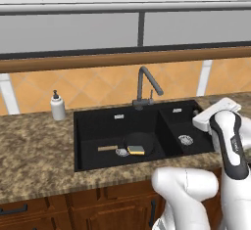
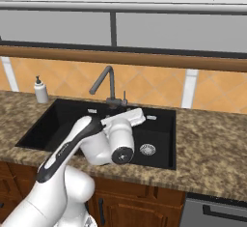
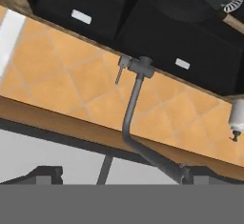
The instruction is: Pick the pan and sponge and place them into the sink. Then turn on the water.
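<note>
A small black pan [image 1: 139, 143] with a light wooden handle lies in the larger basin of the black sink [image 1: 98, 121], the yellow-faced sponge [image 1: 136, 149] resting on its rim. The white arm reaches over the smaller basin, its gripper's jaws spread wide and holding nothing, facing the dark grey faucet [image 3: 136, 104]. A white soap dispenser [image 1: 58, 105] stands on the granite counter [image 1: 34, 146].
</note>
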